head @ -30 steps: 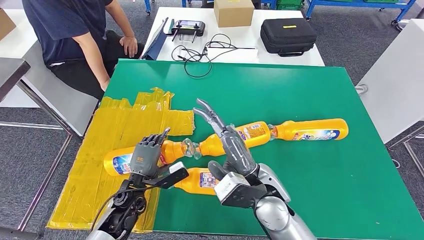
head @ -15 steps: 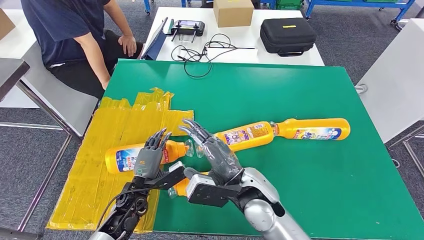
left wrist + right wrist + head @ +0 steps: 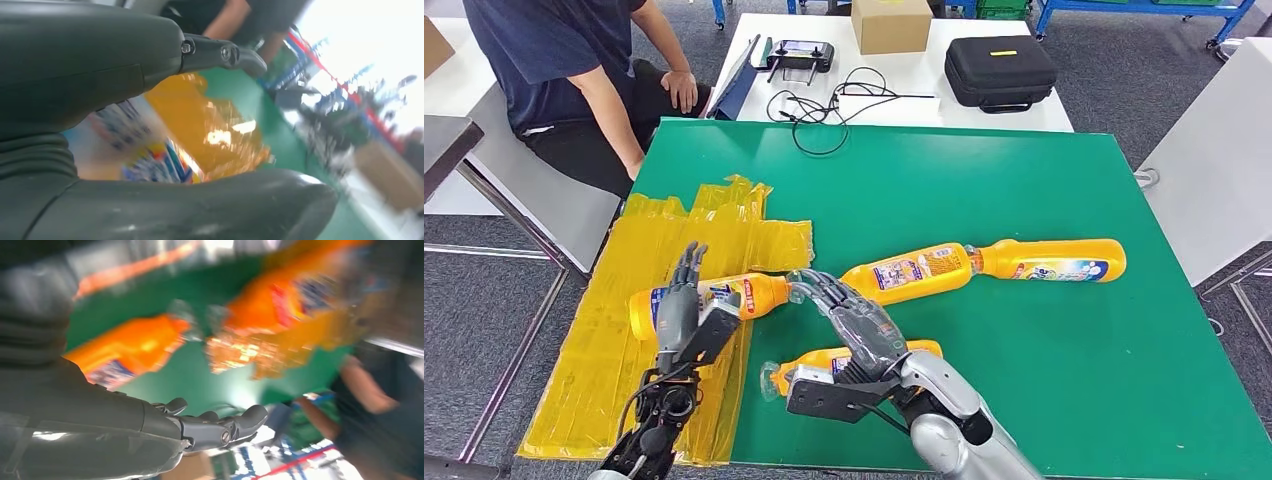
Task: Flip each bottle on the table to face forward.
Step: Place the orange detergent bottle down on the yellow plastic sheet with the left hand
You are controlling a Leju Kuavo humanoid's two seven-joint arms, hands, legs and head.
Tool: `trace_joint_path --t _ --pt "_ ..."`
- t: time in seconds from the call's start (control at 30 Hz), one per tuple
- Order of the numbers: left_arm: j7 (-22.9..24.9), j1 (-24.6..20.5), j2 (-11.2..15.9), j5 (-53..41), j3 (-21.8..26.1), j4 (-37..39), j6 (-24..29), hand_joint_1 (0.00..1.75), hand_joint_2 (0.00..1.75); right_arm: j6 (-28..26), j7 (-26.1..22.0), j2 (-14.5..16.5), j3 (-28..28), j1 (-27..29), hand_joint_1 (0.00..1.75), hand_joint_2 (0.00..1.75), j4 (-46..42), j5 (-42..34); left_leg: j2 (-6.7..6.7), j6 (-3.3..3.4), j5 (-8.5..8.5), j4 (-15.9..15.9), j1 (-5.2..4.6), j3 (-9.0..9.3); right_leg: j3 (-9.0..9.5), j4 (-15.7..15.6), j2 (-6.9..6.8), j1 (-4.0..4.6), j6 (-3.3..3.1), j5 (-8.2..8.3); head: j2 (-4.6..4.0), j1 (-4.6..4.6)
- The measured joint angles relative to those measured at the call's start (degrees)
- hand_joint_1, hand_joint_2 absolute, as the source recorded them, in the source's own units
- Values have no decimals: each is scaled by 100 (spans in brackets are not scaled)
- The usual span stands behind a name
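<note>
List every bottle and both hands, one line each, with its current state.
Left bottle: lying, label up, on yellow tape.
Middle bottle: lying, label showing.
Right bottle: lying, label showing.
Near bottle: lying beneath right hand.
Left hand: open, fingers straight.
Right hand: open, holding nothing.

Seated person (image 3: 564, 60); cardboard box (image 3: 890, 24), black case (image 3: 1001, 70).

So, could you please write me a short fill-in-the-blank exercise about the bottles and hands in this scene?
1. ____ orange bottles lie on the table.
2. The left hand is over the bottle on the ____ tape.
3. The table's top is ____.
4. The right hand is above the bottle ____ to the robot.

Missing words: four; yellow; green; nearest
</note>
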Motion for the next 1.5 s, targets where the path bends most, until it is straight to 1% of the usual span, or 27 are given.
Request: trace_joint_path --t 0.13,0.23,0.37,0.43,0.53,0.7,0.97,1.2,1.37,1.5 --pt "-256 440 107 1182 272 -1125 -229 0 0 170 393 -293 -76 306 0 175 -234 428 0 1 -2 0 -1 -13 -12 -1 0 -1 1 -1 0 0" --pt "-465 795 151 1741 480 -2057 -336 0 0 293 540 -510 -210 539 0 175 -539 654 -1 1 -3 0 -1 -17 -15 -3 0 -1 0 -1 0 0" --pt "-616 1220 168 2102 731 -3156 -402 0 0 420 624 -813 -397 848 0 175 -963 816 -1 1 -4 0 -2 -17 -15 -4 0 -1 0 -1 0 0" --pt "-646 1363 169 2189 834 -3552 -419 0 0 482 642 -937 -479 973 0 175 -1152 866 -1 1 -4 0 -1 -16 -15 -5 0 -1 0 -1 0 0" --pt "-670 1497 170 2269 960 -3931 -460 0 0 585 720 -1063 -571 1122 0 175 -1402 946 -1 1 -4 0 -1 -14 -13 -5 0 0 0 -1 0 0" --pt "-674 1599 170 2313 1092 -4214 -482 0 0 663 797 -1178 -668 1283 0 175 -1699 997 0 1 -3 0 0 -12 -11 -4 0 1 0 -1 0 1" --pt "-674 1654 170 2320 1155 -4373 -486 0 0 670 815 -1243 -714 1350 0 175 -1868 1004 0 1 -4 0 -1 -12 -12 -4 0 0 0 -1 0 1" --pt "-764 1641 168 2477 1167 -4360 -578 0 0 1022 1239 -1183 -823 1498 0 175 -1953 1256 0 1 -4 0 -1 -12 -12 -5 0 0 0 -1 0 -1" --pt "-799 1605 166 2595 1167 -4332 -549 0 0 1133 1343 -1102 -896 1521 0 175 -1736 1352 1 1 -4 0 0 -11 -12 -4 0 0 0 -1 0 0" --pt "-818 1570 163 2714 1142 -4321 -505 0 0 1083 1369 -980 -952 1443 0 175 -1208 1503 -1 1 -3 0 0 -11 -11 -4 0 0 0 -1 0 -1"
